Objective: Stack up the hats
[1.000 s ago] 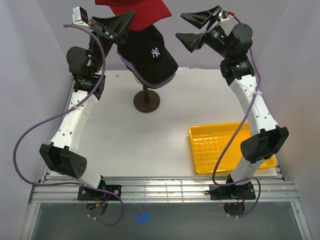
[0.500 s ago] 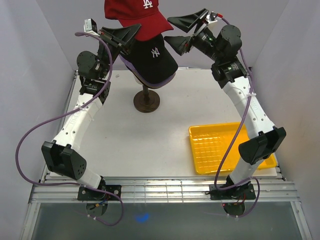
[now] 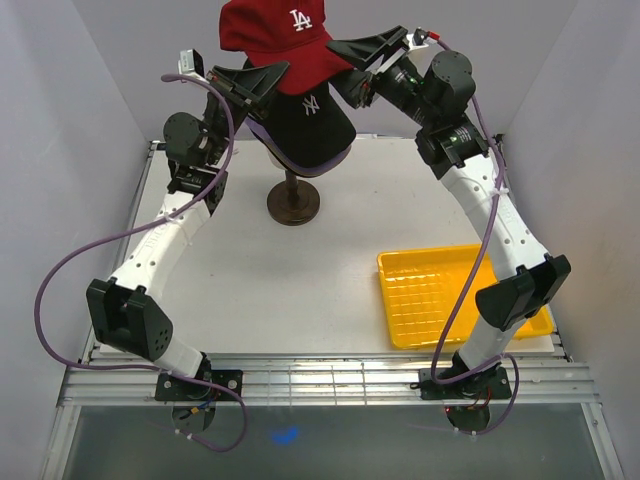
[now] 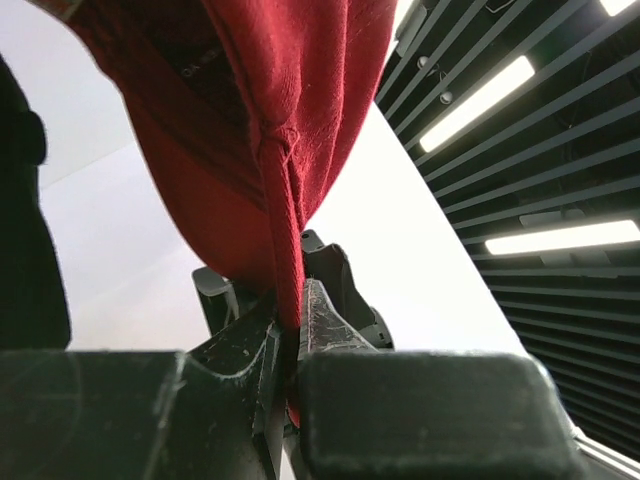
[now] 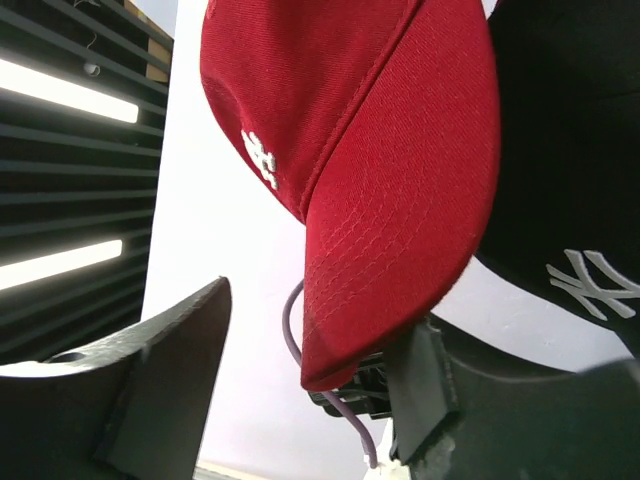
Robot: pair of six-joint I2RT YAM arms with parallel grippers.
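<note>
The red LA cap (image 3: 280, 35) hangs just above the stack of hats, over the black NY cap (image 3: 305, 120). That black cap sits on a lavender one whose brim (image 3: 300, 168) peeks out below. My left gripper (image 3: 272, 82) is shut on the left side edge of the red cap's brim, and the left wrist view shows the red fabric (image 4: 300, 150) pinched between the fingers (image 4: 330, 320). My right gripper (image 3: 337, 66) is open, its jaws straddling the red brim (image 5: 400, 230). There is a gap on one side of the brim. The black NY cap (image 5: 570, 200) lies just behind.
The stack rests on a head form with a dark wooden stand (image 3: 293, 205) at the back middle of the white table. A yellow grid-bottomed tray (image 3: 450, 300) lies at the near right, beside the right arm's elbow.
The left gripper has brought the red cap down and rightward over the black NY cap. The right gripper has moved left to the brim, and its jaws have narrowed.
</note>
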